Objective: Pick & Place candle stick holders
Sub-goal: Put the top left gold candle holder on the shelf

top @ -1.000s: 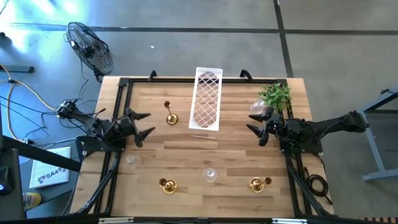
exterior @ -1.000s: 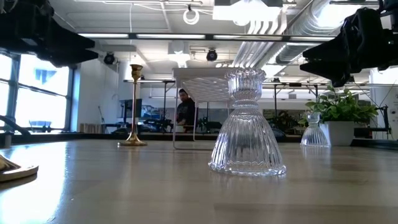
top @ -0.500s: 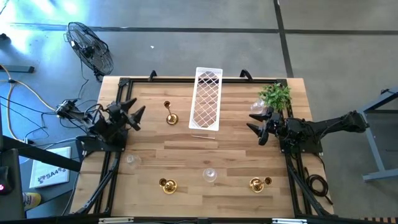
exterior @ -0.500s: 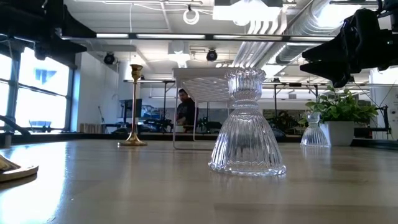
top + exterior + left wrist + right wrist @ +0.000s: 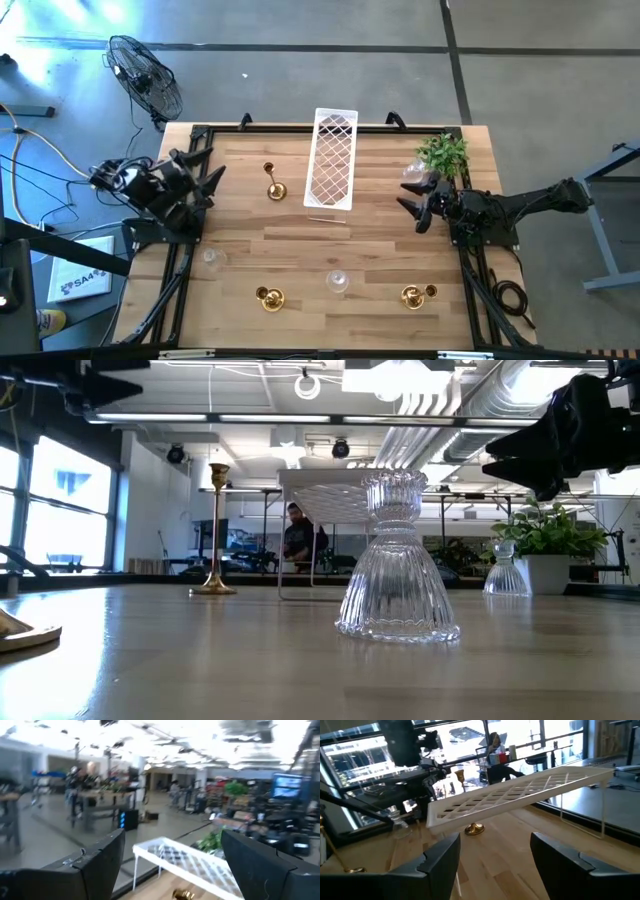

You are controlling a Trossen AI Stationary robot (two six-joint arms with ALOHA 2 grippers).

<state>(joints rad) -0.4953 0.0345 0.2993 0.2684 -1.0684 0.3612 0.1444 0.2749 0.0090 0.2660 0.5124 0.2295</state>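
Both grippers — left (image 5: 207,172), right (image 5: 410,208) — are hanging open and empty; the right is in no danger of toppling the glass holder (image 5: 412,178) beside the plant (image 5: 444,153) — it looks light.

Left gripper (image 5: 205,172) sits raised at the table's left edge, fingers spread wide apart. Right gripper (image 5: 411,207) hovers near the right edge, fingers parted, pointing inward.

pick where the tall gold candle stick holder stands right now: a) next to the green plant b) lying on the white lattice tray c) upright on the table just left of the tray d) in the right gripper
c: the tall gold candle stick holder stands upright on the table, just left of the white lattice tray, with no gripper touching it.
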